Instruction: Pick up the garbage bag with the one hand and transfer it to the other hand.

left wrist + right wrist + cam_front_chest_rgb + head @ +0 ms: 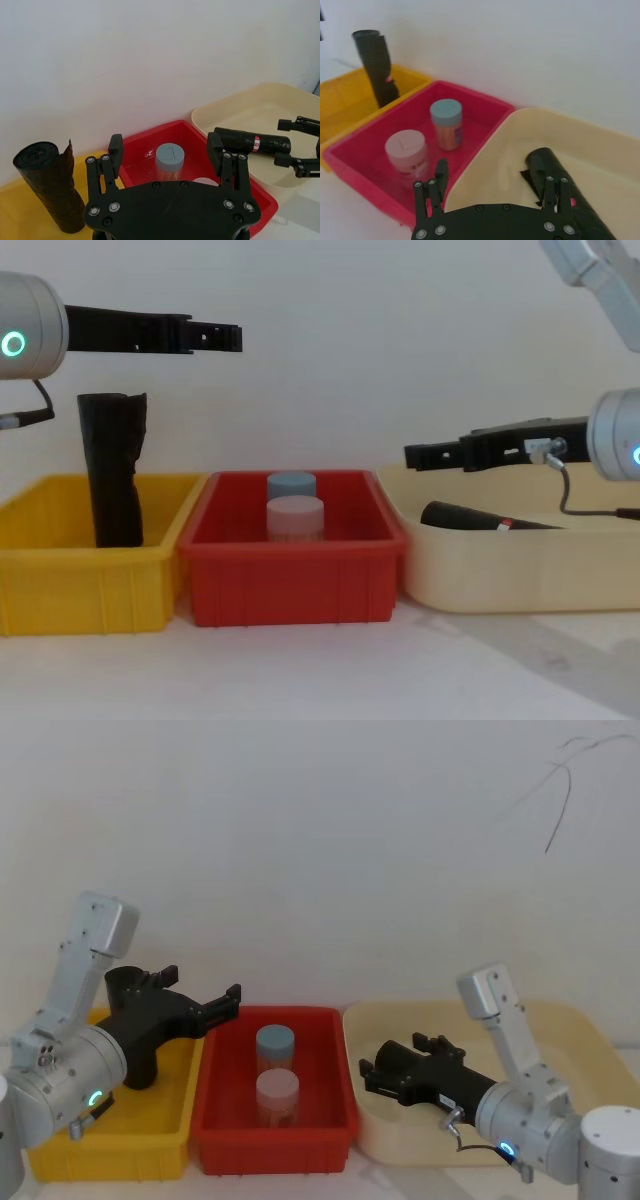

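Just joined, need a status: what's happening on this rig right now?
Nothing is held yet. The right gripper hovers open over the cream plastic tub, just above the rolled black garbage bag with the red-and-white label band, which lies flat inside; they are not touching. The left gripper is open and raised high above the yellow plastic bin, where a second black plastic roll stands upright. Two lidded jars sit in the red plastic bin between the other two.

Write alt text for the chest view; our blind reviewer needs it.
The red-labelled black garbage bag lies in the cream tub at right, the right tool hovering above. At left a second black roll stands in a yellow bin beneath the left tool; two jars sit in the red bin between.
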